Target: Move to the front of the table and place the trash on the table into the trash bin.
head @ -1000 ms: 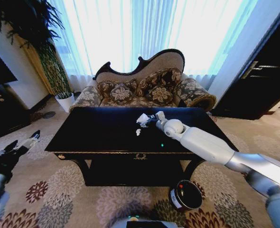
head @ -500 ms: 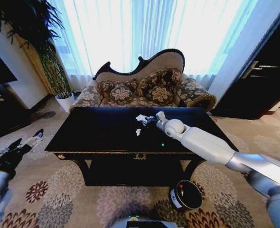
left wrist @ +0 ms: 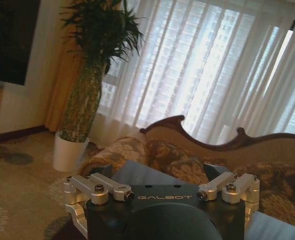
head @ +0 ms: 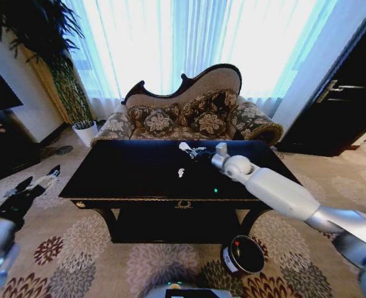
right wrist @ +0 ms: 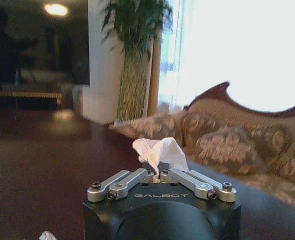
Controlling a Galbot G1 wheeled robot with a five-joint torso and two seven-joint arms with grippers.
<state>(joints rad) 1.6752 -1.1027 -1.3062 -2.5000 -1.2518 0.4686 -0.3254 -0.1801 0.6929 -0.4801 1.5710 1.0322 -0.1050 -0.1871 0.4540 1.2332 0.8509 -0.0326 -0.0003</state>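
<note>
The glossy black tabletop [head: 133, 171] is reached over by the right end effector [head: 192, 151], closed on the crumpled white tissue [head: 185, 147] and held above its far part. A tiny white scrap [head: 181, 172] lies just nearer. The dark-brown trash bin [head: 242, 255] stands on the carpet. The left end effector [head: 39, 182] is held open beside the table.

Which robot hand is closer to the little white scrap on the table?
The right. The right gripper is over the table, just beyond the scrap, shut on a tissue. The left gripper hangs off the table's left end.
</note>
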